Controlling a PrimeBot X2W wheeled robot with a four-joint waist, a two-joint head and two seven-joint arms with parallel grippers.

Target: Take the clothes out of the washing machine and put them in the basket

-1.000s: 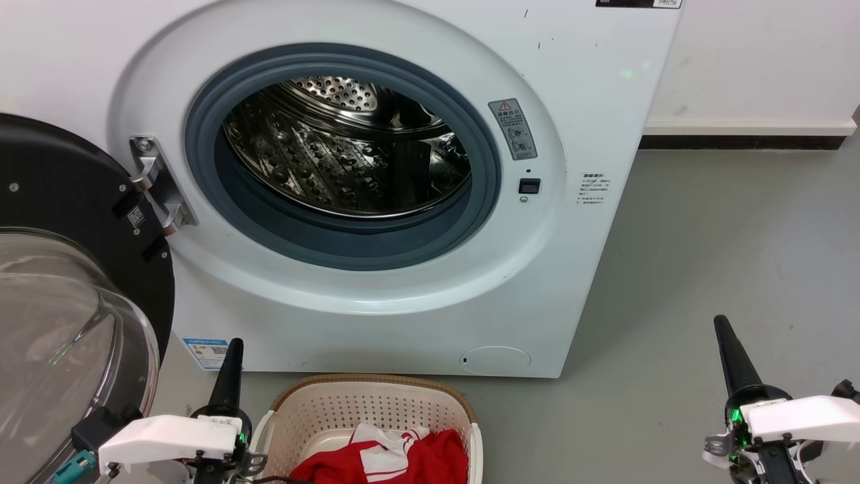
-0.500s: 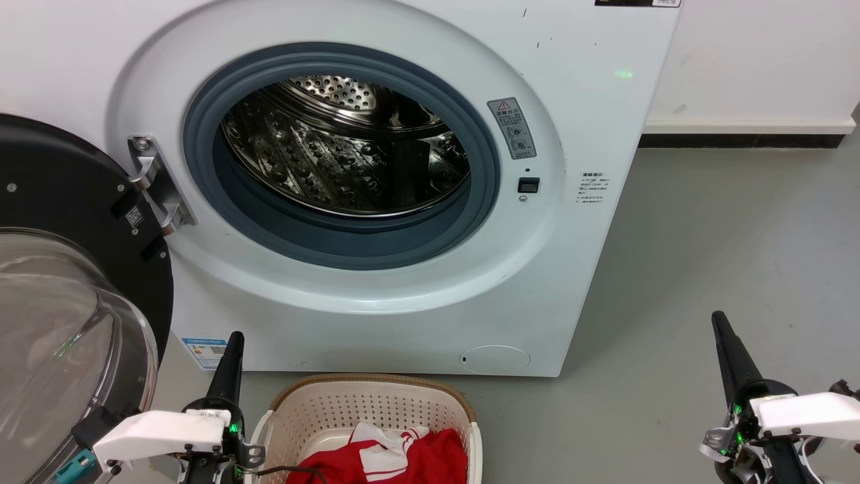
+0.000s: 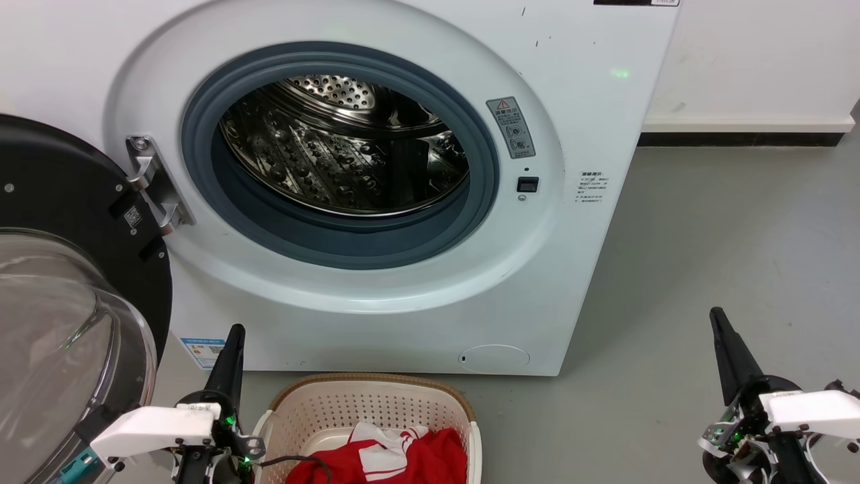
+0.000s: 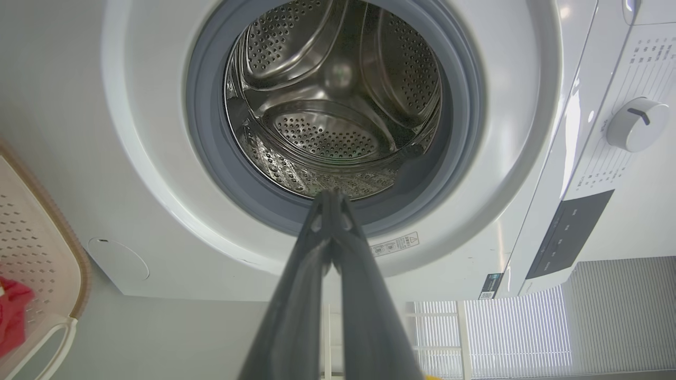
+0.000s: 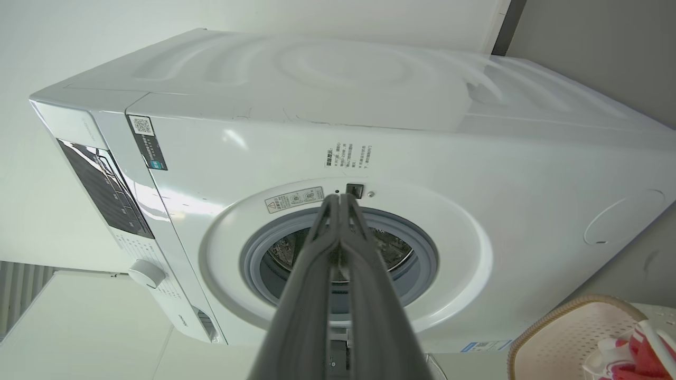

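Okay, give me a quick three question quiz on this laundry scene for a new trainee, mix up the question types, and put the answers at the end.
1. Multiple choice: the red clothes lie A) on the floor, B) in the basket, C) on the door glass.
2. True or false: laundry shows inside the drum of the washing machine.
3. Fill in: the left gripper and the right gripper are both ____ (open or shut).

Key: 1 B; 2 false; 3 shut.
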